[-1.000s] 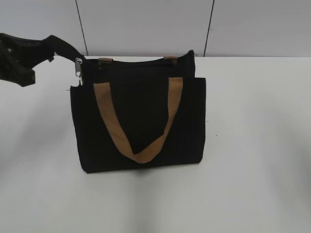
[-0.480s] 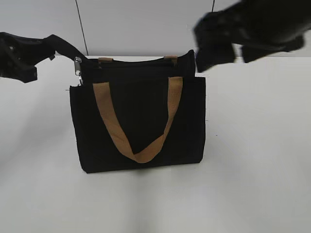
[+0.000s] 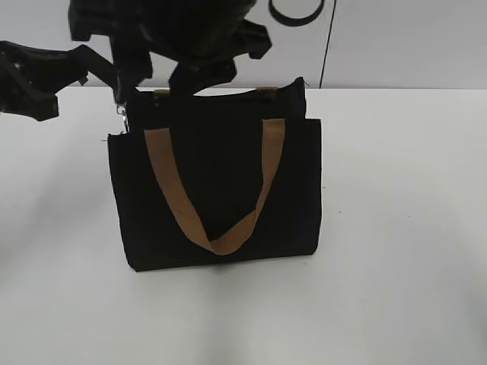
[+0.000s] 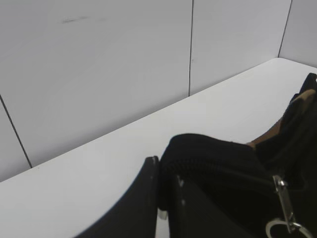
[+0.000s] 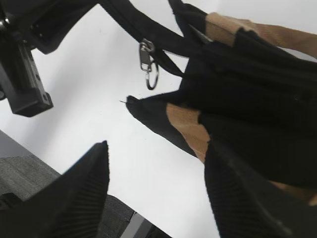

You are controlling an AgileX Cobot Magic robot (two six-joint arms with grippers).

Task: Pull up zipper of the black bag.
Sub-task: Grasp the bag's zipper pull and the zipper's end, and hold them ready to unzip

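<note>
The black bag [image 3: 217,190] stands upright on the white table [image 3: 403,228], its tan handle hanging down the front. The zipper [image 3: 221,93] runs along its top edge. The silvery pull tab with a ring [image 3: 122,112] hangs at the top left corner; it also shows in the left wrist view [image 4: 283,201] and the right wrist view [image 5: 147,62]. My left gripper [image 3: 74,65] [image 4: 161,171] is shut on a black fabric strap at that corner and holds it taut to the left. My right gripper [image 3: 160,80] [image 5: 156,148] is open and empty, hovering above the bag's top left, close to the pull tab.
A grey panelled wall [image 3: 396,38] stands right behind the table. In the right wrist view the table's edge [image 5: 126,210] and the floor below show near my open fingers, and the left gripper's body [image 5: 25,74] sits at the upper left.
My right arm came in from the upper right and swept left over the bag's top to the top left corner. The left gripper kept its hold and barely moved.
</note>
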